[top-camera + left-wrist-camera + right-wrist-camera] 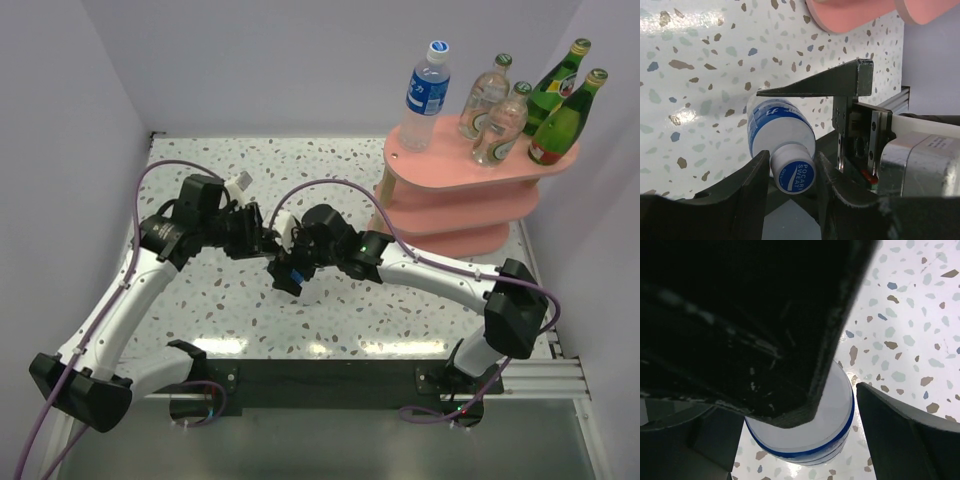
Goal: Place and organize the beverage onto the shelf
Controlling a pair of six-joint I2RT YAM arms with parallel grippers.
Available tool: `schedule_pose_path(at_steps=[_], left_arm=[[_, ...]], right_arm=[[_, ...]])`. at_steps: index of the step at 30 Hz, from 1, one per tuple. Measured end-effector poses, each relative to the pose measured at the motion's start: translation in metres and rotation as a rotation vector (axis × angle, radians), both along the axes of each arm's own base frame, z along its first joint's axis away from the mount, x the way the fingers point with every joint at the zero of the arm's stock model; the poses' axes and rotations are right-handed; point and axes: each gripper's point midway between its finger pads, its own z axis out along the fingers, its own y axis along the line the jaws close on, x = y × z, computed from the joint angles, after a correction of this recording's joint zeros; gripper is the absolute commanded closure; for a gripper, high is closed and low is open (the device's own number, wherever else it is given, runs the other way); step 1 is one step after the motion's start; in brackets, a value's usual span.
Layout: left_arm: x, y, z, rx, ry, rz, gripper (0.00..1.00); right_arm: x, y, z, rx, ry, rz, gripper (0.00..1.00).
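The left claw (792,159) has its two dark fingers set close on either side of the cap of a small clear plastic bottle with a blue label (777,127). A thin dark gap shows on one side, but it is clenched on the cap. The bottle is held on its side above the white speckled tabletop (220,300), cap towards the left wrist camera. The right claw (835,400) is at the bottle's other end and is released: its black fingers stand apart on either side of the bottle, with a strip of tabletop showing between. In the top view both claws meet over the bottle at the middle of the tabletop. Well apart, in the far right corner, stands the pink three-tier shelf of oval boards on light wooden posts (450,172). Its top board carries a matching upright blue-label bottle (427,95), two clear green-capped bottles (485,95) and two dark green glass bottles with gold caps (553,88).
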Motion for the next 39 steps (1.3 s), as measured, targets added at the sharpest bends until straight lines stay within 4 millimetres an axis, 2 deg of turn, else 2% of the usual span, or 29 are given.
schedule_pose_path(at_steps=[1, 2, 5, 6, 9, 10, 11, 13, 14, 17, 22, 28, 32, 35, 39], left_arm=[[0.000, -0.001, 0.001, -0.011, 0.004, 0.002, 1.00], [0.001, -0.002, 0.002, -0.017, 0.001, 0.001, 1.00], [0.003, -0.002, 0.004, -0.022, -0.005, 0.007, 1.00], [0.003, -0.002, 0.004, -0.022, -0.006, 0.007, 1.00], [0.004, -0.002, 0.004, -0.024, -0.011, 0.008, 1.00], [0.004, -0.002, 0.004, -0.023, -0.011, 0.009, 0.98], [0.004, -0.002, 0.004, -0.024, -0.012, 0.009, 0.84], [0.004, -0.002, 0.005, -0.024, -0.012, 0.009, 0.66], [0.004, -0.002, 0.005, -0.025, -0.013, 0.009, 0.50], [0.005, 0.000, 0.006, -0.029, -0.012, 0.020, 0.33], [0.009, 0.004, 0.023, -0.035, -0.067, 0.030, 0.25], [0.015, 0.010, 0.053, -0.047, -0.183, 0.047, 0.23], [0.021, 0.019, 0.061, -0.013, -0.249, 0.072, 0.22], [0.025, 0.030, 0.064, 0.038, -0.305, 0.104, 0.18], [0.030, 0.045, 0.071, 0.093, -0.384, 0.148, 0.12]], right_arm=[[0.001, 0.001, 0.001, 0.001, -0.009, -0.008, 0.12], [0.003, 0.001, 0.003, 0.002, -0.014, -0.015, 0.27], [0.003, 0.003, 0.005, 0.006, -0.022, -0.016, 0.60], [0.003, 0.003, 0.005, 0.003, -0.027, -0.019, 0.81], [0.004, 0.003, 0.005, -0.004, -0.040, -0.017, 0.99], [0.004, 0.002, 0.005, -0.007, -0.047, -0.015, 1.00], [0.005, 0.002, 0.006, -0.009, -0.051, -0.014, 1.00], [0.006, 0.001, 0.006, -0.015, -0.057, -0.009, 1.00], [0.006, 0.000, 0.007, -0.017, -0.061, -0.004, 1.00], [0.006, -0.005, 0.010, -0.022, -0.071, 0.024, 1.00], [-0.004, -0.023, 0.014, -0.042, -0.036, 0.130, 1.00], [-0.020, -0.048, 0.012, -0.067, 0.041, 0.236, 1.00], [-0.029, -0.062, 0.021, -0.058, 0.056, 0.283, 1.00], [-0.035, -0.073, 0.043, -0.048, 0.022, 0.320, 1.00], [-0.040, -0.083, 0.102, 0.021, -0.105, 0.347, 1.00]])
